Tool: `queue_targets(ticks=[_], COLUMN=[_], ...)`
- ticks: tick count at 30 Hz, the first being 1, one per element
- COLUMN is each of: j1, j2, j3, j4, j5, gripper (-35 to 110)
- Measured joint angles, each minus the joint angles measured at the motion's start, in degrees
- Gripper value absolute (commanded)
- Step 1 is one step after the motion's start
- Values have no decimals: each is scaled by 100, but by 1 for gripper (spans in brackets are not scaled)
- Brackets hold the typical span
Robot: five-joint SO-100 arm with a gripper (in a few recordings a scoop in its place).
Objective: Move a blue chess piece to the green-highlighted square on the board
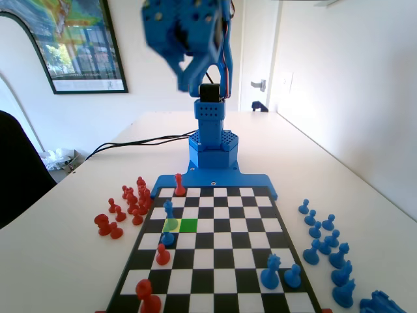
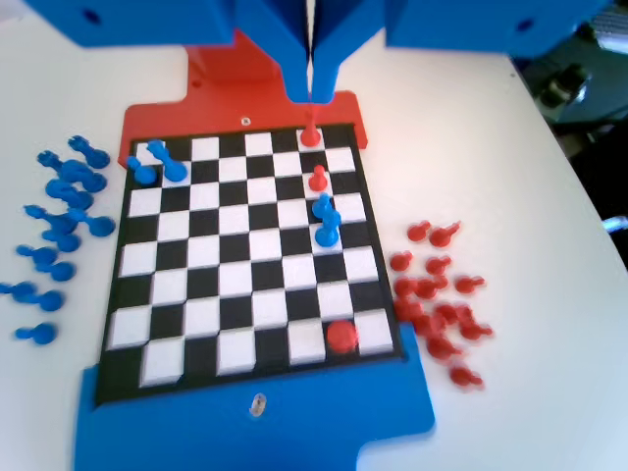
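1. I have the end effector parked high in the upper middle of the fixed view, well above the board; its jaws look clenched together and carry nothing, as the wrist view also shows them pressed flat at the top centre.
2. The blue chess piece I read as the target stands upright on the left side of the board in the fixed view, just behind the paler yellow-green square; a squatter blue pawn sits just in front of that square.
3. The green-highlighted square lies immediately right of the yellow-green one and is bare, so I judge the move is a short diagonal hop.
4. In the wrist view the two blue pieces stand close together right of centre, so I'd open the jaws and come straight down to avoid clipping the pawn.
5. Spare red pieces and spare blue pieces lie on the tabletop, clear of my path.
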Motion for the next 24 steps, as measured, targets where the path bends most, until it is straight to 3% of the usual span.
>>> queue_targets(ticks=[7,15,24], j1=[229,202,378], j2=[-457,-844,-844], j3=[817,1011,1485], j4=[-1099,-1626,-2206], j5=[-378,-431,-773], gripper=[3,12,12])
